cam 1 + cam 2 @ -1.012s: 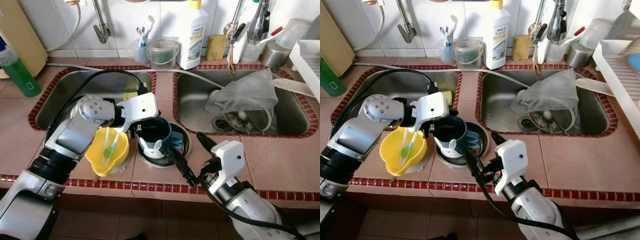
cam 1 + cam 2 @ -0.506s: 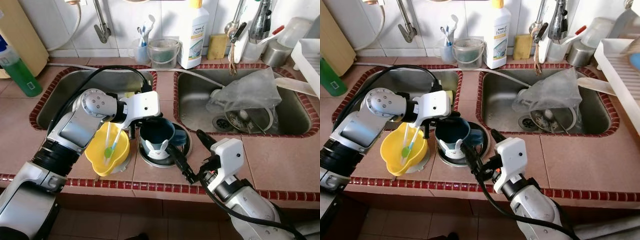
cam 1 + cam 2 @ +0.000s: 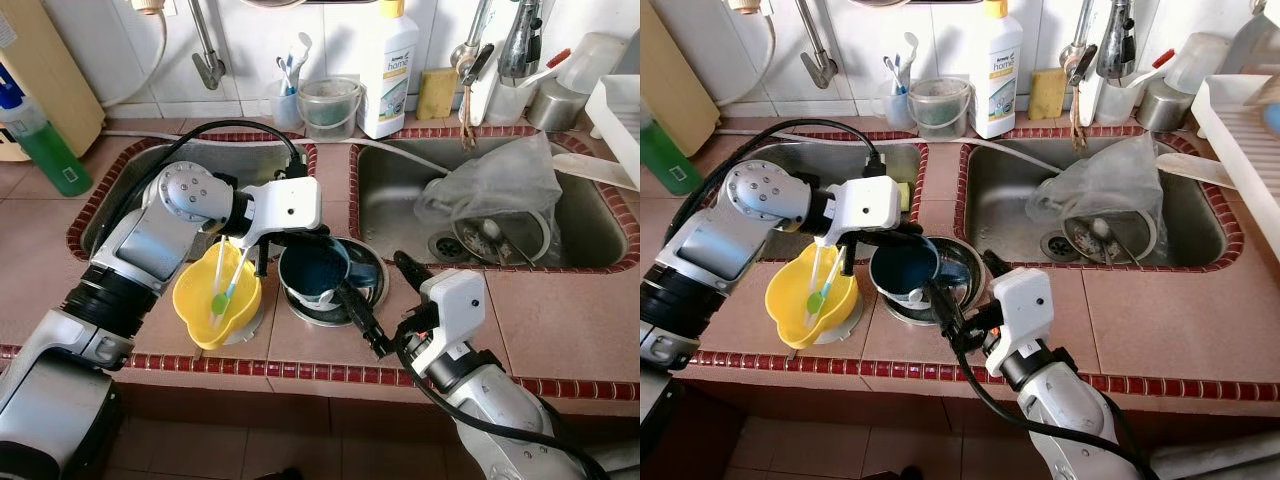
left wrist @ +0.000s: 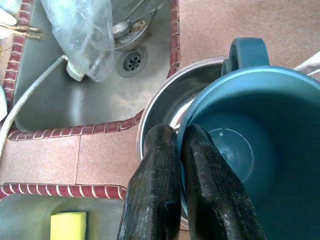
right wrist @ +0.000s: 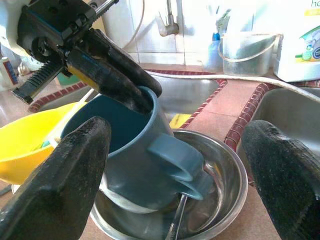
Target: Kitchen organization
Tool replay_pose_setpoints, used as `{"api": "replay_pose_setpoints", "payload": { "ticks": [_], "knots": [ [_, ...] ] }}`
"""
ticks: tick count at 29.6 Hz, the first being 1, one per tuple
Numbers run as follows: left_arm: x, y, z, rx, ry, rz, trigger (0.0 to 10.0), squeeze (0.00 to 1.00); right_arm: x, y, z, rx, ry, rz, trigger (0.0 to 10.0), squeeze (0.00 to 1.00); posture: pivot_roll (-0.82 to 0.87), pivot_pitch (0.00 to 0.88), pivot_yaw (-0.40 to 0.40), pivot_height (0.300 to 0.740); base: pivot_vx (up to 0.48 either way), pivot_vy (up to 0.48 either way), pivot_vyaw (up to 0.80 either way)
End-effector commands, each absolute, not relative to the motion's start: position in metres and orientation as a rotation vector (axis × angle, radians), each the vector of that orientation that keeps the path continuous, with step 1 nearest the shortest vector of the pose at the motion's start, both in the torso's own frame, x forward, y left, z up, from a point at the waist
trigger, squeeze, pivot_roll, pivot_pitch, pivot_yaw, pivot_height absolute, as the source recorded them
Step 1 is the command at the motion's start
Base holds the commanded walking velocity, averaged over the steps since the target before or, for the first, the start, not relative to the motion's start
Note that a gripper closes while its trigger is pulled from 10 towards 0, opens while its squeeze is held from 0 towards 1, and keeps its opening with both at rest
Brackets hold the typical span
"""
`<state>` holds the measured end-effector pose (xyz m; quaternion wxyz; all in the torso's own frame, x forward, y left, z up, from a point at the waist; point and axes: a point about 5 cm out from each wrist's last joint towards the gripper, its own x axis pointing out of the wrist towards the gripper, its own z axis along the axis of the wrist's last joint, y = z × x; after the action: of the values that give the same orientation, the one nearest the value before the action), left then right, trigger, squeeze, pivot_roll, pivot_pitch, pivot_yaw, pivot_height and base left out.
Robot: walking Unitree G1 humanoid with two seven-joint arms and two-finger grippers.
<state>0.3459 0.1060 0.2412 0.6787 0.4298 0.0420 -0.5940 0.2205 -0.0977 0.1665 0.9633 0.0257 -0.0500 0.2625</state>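
Note:
A dark teal mug [image 3: 312, 266] sits tilted in a steel bowl [image 3: 370, 290] on the tiled strip between the two sinks. My left gripper [image 4: 181, 137] is shut on the mug's rim, one finger inside and one outside. A white [image 3: 320, 298] rabbit figure is on the mug's side. My right gripper [image 3: 368, 274] is open at the bowl's near right side, fingers [image 5: 60, 175] spread wide with the mug's handle [image 5: 175, 157] facing them. A yellow bowl [image 3: 200, 305] with a green-tipped utensil [image 3: 218, 300] stands just left of the steel bowl.
The left sink [image 3: 150, 170] lies behind my left arm. In the right sink [image 3: 590, 235] are a clear plastic bag [image 3: 495, 185] and dishes. A detergent bottle [image 3: 388, 65], cups and sponge line the back wall. A green bottle [image 3: 45, 155] stands far left, a white rack [image 3: 620, 110] far right.
My left gripper has shifted slightly right and back with the mug, which now tips further and turns its white rabbit partly out of view. The right gripper has edged closer to the bowl.

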Motion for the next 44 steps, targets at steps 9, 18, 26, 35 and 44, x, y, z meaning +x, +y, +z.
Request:
{"api": "replay_pose_setpoints", "payload": {
  "ticks": [9,18,26,35,44],
  "knots": [
    [0.347,0.115,0.228,1.044,0.212,-1.396,0.0,0.00,0.224,-0.093,0.166,0.064,-0.113,0.513,10.0,0.00,-0.07,0.111,0.169,0.740,0.000,0.000,0.00],
    [0.344,0.119,0.231,1.053,0.255,-1.465,10.0,0.00,0.227,-0.091,0.167,0.093,-0.119,0.518,10.0,0.00,-0.07,0.105,0.174,0.740,0.000,0.000,0.00],
    [0.352,0.120,0.244,0.952,0.230,-1.409,10.0,0.00,0.227,-0.090,0.168,0.103,-0.120,0.532,10.0,0.00,-0.07,0.101,0.169,0.740,0.000,0.000,0.00],
    [0.359,0.129,0.264,0.657,0.211,-1.329,10.0,0.00,0.231,-0.091,0.169,0.101,-0.123,0.551,10.0,0.00,-0.07,0.083,0.139,0.740,0.000,0.000,0.00],
    [0.364,0.138,0.272,0.576,0.167,-1.248,10.0,0.00,0.236,-0.088,0.171,0.098,-0.131,0.578,10.0,0.00,-0.07,0.068,0.119,0.740,0.000,0.000,0.00]
  ]
}}
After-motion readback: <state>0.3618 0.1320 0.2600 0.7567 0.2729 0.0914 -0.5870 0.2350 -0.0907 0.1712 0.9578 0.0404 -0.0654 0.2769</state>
